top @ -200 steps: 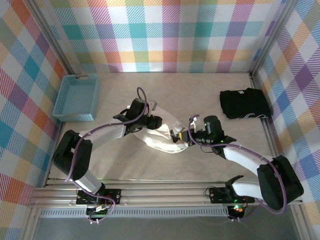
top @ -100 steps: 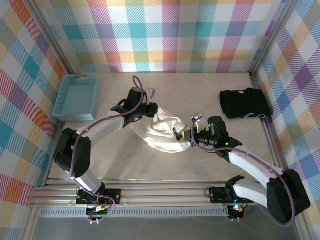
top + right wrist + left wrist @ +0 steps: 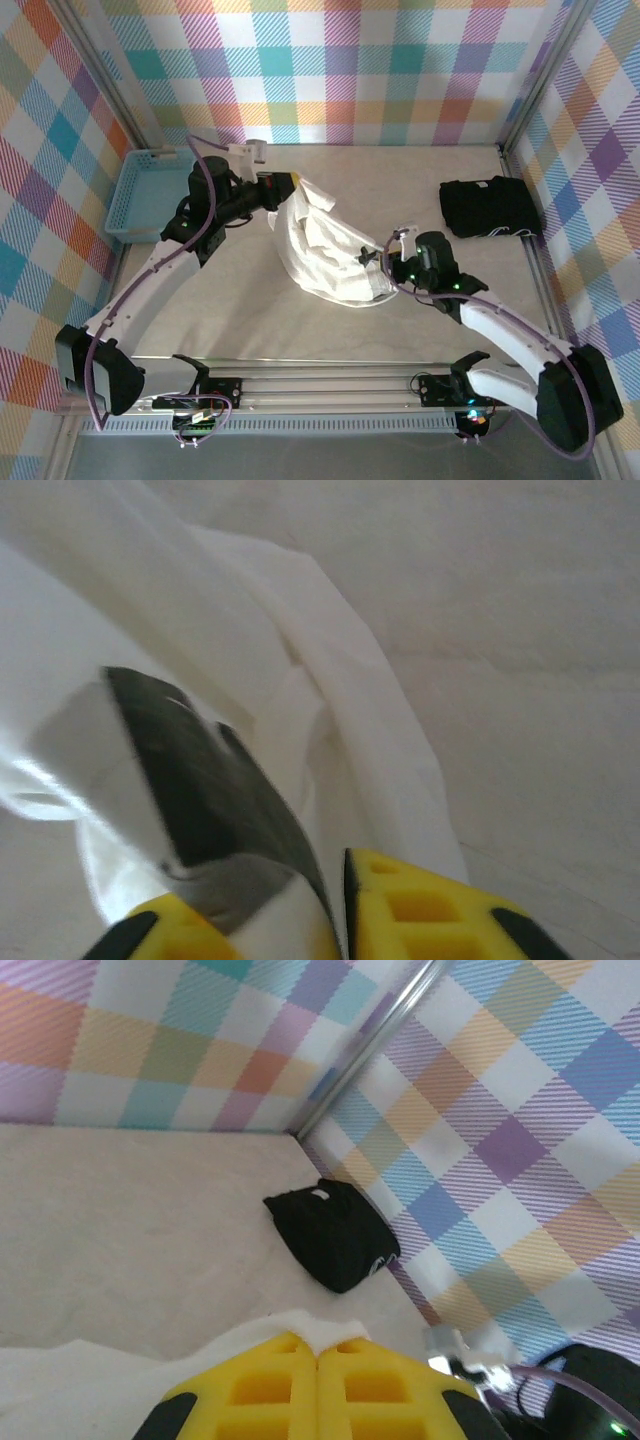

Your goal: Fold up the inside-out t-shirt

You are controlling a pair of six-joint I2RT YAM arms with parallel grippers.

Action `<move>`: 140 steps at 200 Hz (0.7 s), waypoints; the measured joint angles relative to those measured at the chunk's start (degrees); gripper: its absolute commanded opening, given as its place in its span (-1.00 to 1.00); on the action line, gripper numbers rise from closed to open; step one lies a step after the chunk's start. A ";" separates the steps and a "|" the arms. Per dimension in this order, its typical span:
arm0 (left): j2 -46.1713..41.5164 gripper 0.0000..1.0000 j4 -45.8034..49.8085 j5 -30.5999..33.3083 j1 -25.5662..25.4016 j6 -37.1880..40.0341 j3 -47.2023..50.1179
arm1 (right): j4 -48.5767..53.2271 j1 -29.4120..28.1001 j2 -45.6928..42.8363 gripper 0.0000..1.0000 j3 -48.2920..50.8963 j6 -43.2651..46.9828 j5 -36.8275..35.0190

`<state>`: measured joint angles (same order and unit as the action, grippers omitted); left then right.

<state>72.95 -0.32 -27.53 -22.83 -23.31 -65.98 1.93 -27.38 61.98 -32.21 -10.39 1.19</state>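
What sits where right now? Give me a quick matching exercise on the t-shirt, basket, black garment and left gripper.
Things:
1. t-shirt
2. blue basket
3. black garment
4. left gripper

Places or states:
A. far right, folded
B. shut on white fabric
C. far left
D. centre, white and wrinkled

Pairs: 1-D, 2-C, 3-A, 4-B

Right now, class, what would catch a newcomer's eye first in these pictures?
The white t-shirt, mid-table, is drawn up at its far end by the left pincer, which is shut on the fabric. The right pincer sits at its near right edge. A black folded garment lies far right, a blue basket far left.
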 measured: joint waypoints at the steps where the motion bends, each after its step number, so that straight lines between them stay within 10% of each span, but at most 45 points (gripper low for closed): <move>1: 0.02 -1.00 0.00 -0.07 0.00 -0.04 0.04 | 0.13 0.00 0.15 -0.36 -0.13 -0.07 -0.09; 44: 0.55 -1.00 0.76 -2.69 0.00 -2.03 1.27 | 0.22 -0.17 0.24 0.36 -2.95 3.23 5.84; 96: 0.55 -1.00 0.83 -3.52 -0.39 -2.45 1.29 | -5.27 -4.87 3.87 0.46 -8.59 8.26 15.26; 119: 0.55 -1.00 0.90 -3.52 -0.44 -2.45 1.29 | -8.39 -6.12 10.95 0.26 -14.32 9.79 16.59; 140: 0.37 -1.00 1.95 -3.30 -0.52 -2.40 1.29 | -9.66 -6.34 17.22 -0.59 -19.37 10.78 17.29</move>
<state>73.32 1.63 -30.83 -23.35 -25.71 -64.69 -7.73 -33.71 79.20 -51.57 0.38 18.48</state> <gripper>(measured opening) 0.049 0.453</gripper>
